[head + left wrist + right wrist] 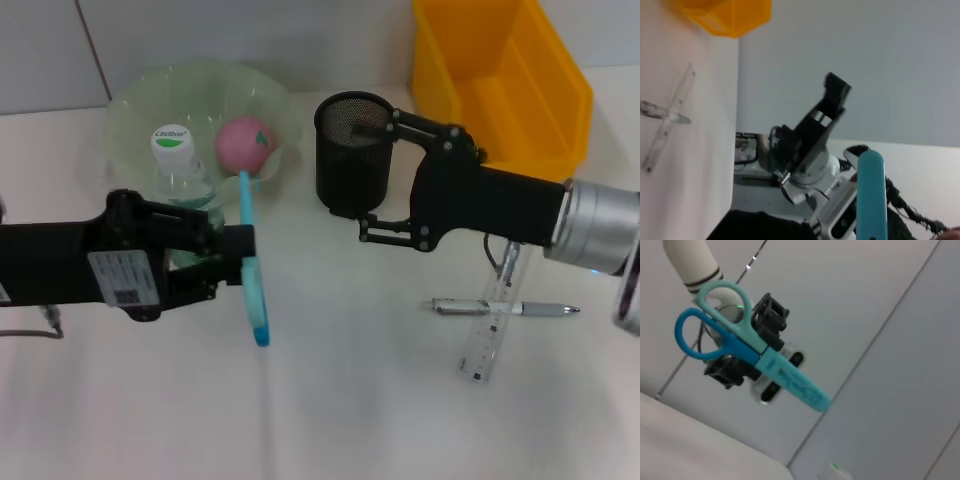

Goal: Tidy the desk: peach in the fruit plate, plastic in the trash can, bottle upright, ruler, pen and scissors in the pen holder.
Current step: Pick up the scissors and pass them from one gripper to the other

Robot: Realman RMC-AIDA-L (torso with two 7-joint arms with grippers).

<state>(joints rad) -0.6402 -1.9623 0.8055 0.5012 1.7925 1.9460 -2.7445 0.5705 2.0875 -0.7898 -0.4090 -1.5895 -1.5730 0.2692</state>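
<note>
A white desk seen from above, with two black robot arms reaching in from either side. The left gripper [238,262] is closed on a pair of blue scissors [252,268], clamping them near the middle; in the right wrist view the scissors [747,351] hang in the air in their sheath with the looped handles free. Behind that gripper stands a pale green fruit plate [130,108], holding a pink peach [245,143], and in front of the plate an upright clear bottle [180,170] with a white cap. The right gripper [376,172] grips the black mesh pen holder [350,150], one finger over the rim and one low by the base. A yellow trash can [505,85] sits at the far right. Near the right arm, a clear ruler [492,330] lies crossed with a silver pen [505,308] on the desk [350,400]
</note>
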